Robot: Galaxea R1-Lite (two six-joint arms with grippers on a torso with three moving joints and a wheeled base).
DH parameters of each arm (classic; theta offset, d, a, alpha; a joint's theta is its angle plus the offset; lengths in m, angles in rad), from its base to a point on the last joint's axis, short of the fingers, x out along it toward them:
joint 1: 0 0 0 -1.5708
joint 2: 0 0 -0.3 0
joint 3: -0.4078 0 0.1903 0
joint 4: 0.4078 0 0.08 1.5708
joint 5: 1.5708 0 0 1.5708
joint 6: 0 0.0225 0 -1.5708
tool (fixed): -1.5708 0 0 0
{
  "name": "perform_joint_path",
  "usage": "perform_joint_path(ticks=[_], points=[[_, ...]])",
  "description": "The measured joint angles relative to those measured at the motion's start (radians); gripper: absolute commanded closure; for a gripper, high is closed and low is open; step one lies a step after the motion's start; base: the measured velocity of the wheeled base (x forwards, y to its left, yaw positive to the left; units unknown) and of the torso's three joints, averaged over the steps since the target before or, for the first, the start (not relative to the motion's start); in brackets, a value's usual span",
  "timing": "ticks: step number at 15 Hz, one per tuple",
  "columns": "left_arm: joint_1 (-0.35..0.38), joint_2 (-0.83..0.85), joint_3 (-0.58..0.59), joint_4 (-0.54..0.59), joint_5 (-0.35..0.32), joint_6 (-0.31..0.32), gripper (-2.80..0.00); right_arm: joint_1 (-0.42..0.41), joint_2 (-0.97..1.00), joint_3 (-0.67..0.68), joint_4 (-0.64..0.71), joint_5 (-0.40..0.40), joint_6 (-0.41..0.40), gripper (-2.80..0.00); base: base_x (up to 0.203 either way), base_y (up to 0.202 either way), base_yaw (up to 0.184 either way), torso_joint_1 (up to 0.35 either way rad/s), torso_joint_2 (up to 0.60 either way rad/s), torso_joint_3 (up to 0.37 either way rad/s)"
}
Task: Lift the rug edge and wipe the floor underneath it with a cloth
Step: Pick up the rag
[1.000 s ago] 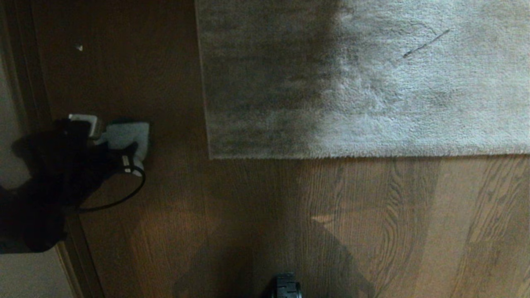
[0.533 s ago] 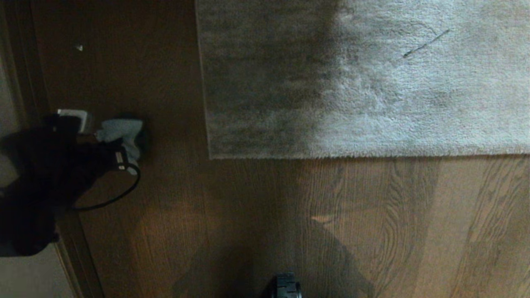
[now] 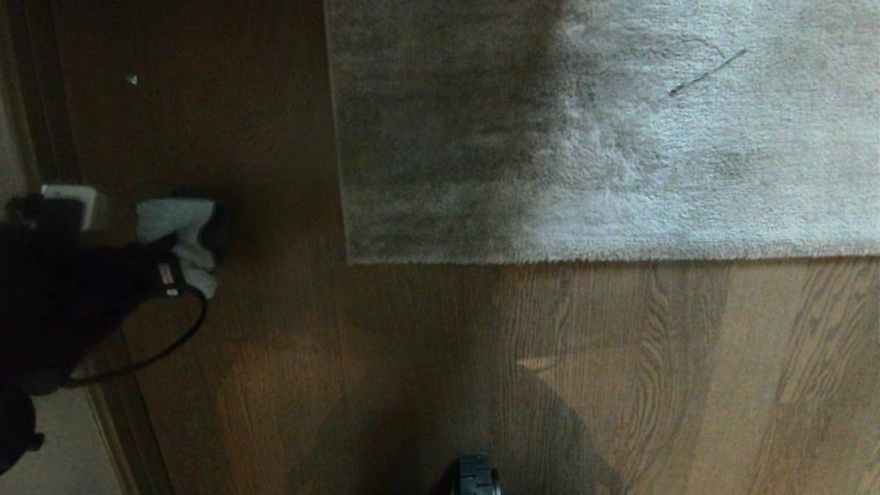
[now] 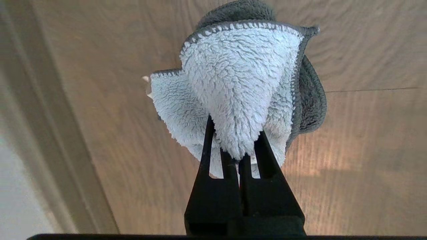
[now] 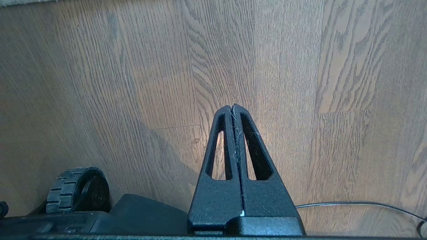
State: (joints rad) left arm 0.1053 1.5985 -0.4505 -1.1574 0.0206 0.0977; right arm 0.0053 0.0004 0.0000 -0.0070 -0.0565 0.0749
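a home living space: brown wood plank floor [image 3: 619, 371] with a large shaggy grey rug [image 3: 619, 137] lying beyond the gripper.

No readable text, labels, brand marks, numbers or signs showing anywhere in head view or either wrist view.

Fluffy terry cloth [image 4: 238, 86] — matte wood-grain floor [image 3: 619, 371] — shaggy-pile rug [image 3: 653, 137].

The cloth [image 3: 180, 230] hangs above the floor [image 3: 426, 357], left of the rug edge [image 3: 342, 172]; well apart.
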Motion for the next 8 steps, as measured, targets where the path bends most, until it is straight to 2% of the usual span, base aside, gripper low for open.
perform_joint_path(ticks=[8], points=[[-0.009, -0.210, 0.149, 0.007, -0.009, 0.000, 0.00, 0.000, 0.000, 0.000, 0.000, 0.000, 0.000, 0.00, 0.000, 0.000, 0.000, 0.000, 0.00, 0.000]])
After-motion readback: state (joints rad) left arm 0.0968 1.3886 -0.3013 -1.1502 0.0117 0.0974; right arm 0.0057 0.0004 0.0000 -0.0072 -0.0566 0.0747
